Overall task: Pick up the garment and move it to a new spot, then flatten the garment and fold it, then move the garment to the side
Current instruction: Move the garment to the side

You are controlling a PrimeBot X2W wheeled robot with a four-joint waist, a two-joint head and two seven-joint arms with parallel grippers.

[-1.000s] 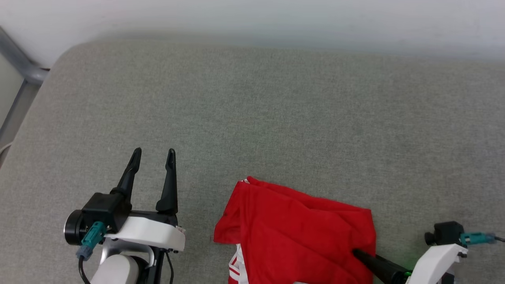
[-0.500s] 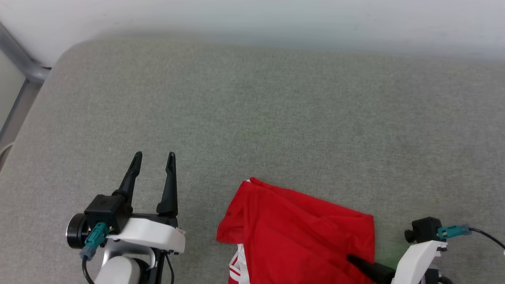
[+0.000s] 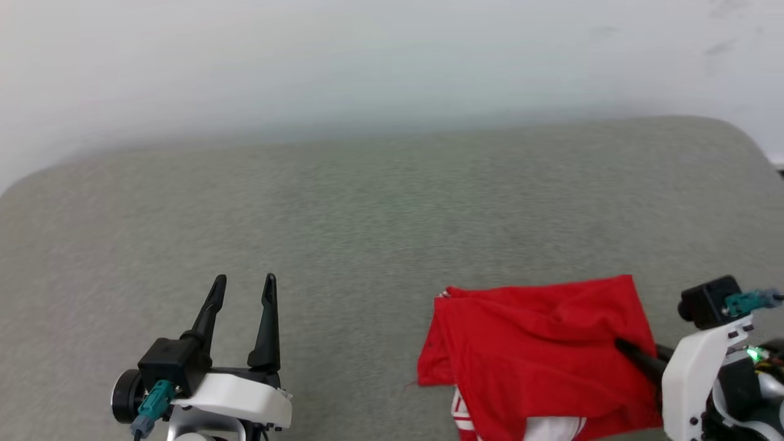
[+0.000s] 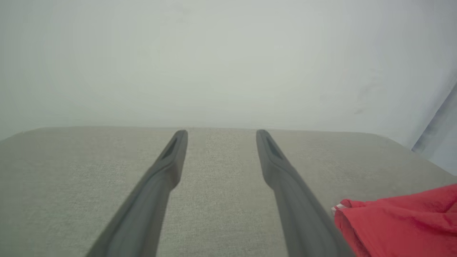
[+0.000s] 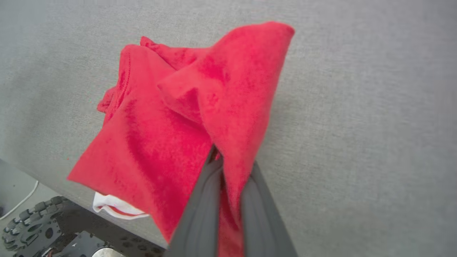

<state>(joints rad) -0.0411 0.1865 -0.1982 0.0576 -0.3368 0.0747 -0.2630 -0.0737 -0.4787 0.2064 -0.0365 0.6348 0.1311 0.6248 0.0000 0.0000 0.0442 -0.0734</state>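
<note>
- Right claw point(image 5: 227, 167) pinches a fold of the red garment point(image 3: 539, 349), bunched on the grey surface point(image 3: 367, 214).
- Left claw point(image 3: 244, 283) spread, well apart from the garment.

The garment point(image 3: 539, 349) lies bunched at the near right edge of the padded surface point(image 3: 367, 214), a wall point(image 3: 367, 61) behind. The right gripper point(image 3: 621, 344) sits at its right side, the left gripper point(image 3: 244, 282) well apart to its left.

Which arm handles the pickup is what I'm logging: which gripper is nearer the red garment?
Right. The right gripper is shut on the garment, fingers pinching its red cloth; the left gripper hangs open to the garment's left, apart from it.
</note>
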